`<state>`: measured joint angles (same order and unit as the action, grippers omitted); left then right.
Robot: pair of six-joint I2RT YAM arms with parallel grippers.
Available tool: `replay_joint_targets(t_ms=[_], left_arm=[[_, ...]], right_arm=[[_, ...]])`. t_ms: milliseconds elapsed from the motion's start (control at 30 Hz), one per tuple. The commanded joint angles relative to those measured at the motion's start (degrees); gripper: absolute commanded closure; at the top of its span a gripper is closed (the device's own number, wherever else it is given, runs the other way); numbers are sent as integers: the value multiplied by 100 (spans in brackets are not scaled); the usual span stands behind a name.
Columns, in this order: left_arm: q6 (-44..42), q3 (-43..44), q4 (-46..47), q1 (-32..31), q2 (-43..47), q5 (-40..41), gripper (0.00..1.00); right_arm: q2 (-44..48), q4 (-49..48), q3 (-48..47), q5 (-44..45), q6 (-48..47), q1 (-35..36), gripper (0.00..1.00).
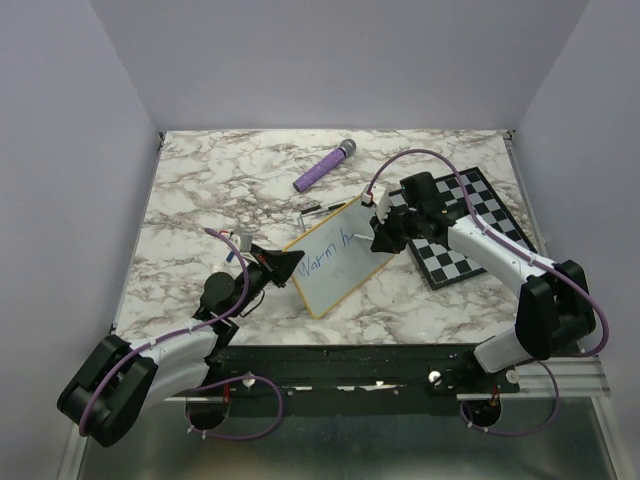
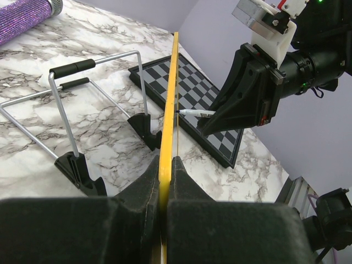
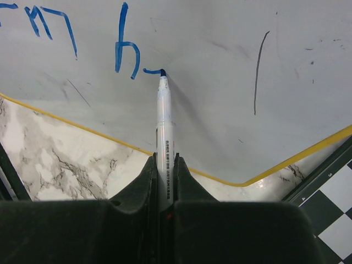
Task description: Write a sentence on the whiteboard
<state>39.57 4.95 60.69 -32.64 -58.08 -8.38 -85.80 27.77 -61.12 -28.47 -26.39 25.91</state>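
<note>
The whiteboard point(image 1: 335, 262) with its yellow frame stands tilted mid-table. My left gripper point(image 1: 290, 265) is shut on its left edge; the left wrist view shows the frame point(image 2: 168, 132) edge-on between the jaws. The sentence point(image 1: 328, 250) reads "Warm h" in blue; the right wrist view shows the "h" point(image 3: 124, 47) and a fresh stroke. My right gripper point(image 1: 383, 238) is shut on a white marker point(image 3: 164, 132), its blue tip touching the board point(image 3: 220, 66) just right of the "h". That gripper point(image 2: 206, 125) and the marker point(image 2: 195, 112) also show in the left wrist view.
A checkered chessboard point(image 1: 478, 230) lies right of the whiteboard, under my right arm. A purple glitter microphone point(image 1: 324, 166) lies at the back. A wire stand with black feet point(image 2: 82, 104) sits behind the whiteboard. The stand's black grips show by the board's top edge.
</note>
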Motion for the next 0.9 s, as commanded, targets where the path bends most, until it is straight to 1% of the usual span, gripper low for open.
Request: replay_joint_targets(t_ms=[0,267,567,867], left_arm=[[-195,-47,-31,-23,-19,-199,100],[-204,-38,5,-32,-71,-199,100],[-195,-29,57,-32,-115,-208,100],[-195,-20,-30,-32,-45,-208,100]], right_arm=[[107,-351,-49,167,99,2,100],[98,-360,-75,-237,29,19,99],[107,-281,-49,-458,-94,45,99],[-130,158,-163,-484,-349,63,99]])
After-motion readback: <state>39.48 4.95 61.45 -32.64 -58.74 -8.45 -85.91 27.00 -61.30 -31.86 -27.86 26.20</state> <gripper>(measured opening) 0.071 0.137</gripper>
